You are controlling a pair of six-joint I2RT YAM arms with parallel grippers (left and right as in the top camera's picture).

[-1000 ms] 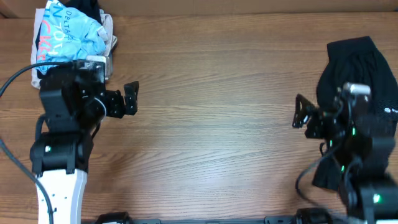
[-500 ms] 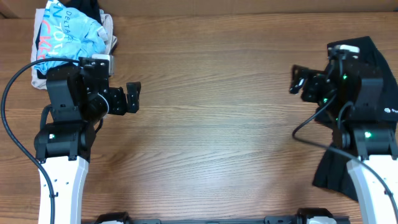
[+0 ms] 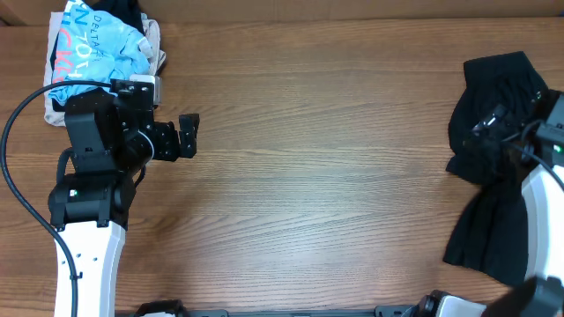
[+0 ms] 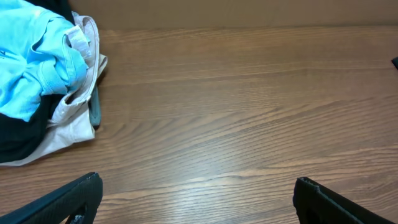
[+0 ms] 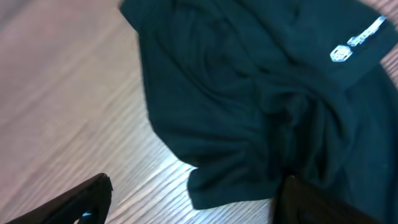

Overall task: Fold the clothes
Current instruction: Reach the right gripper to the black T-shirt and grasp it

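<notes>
The clothes, a crumpled black garment (image 3: 498, 84), lie at the table's right edge, and a lower part (image 3: 480, 229) trails toward the front. The right wrist view shows the garment's wrinkled folds (image 5: 249, 93) and a small white logo (image 5: 357, 40). My right gripper (image 5: 196, 186) hovers over the garment's middle. It is open, with one finger over bare wood and the other over the cloth. In the overhead view it is hard to pick out against the black fabric. My left gripper (image 3: 188, 136) (image 4: 198, 180) stands open above bare table at the left, with nothing in it.
At the back left corner lies a pile with a light-blue top (image 3: 97, 44) (image 4: 37, 56) and a beige garment (image 4: 78, 118). The wooden table (image 3: 308, 176) stretches between the two arms. A black cable (image 3: 22, 114) loops beside the left arm.
My right arm has swung right and back, from beside the black garment to over it, its jaws narrowing slightly. The left arm has barely moved.
</notes>
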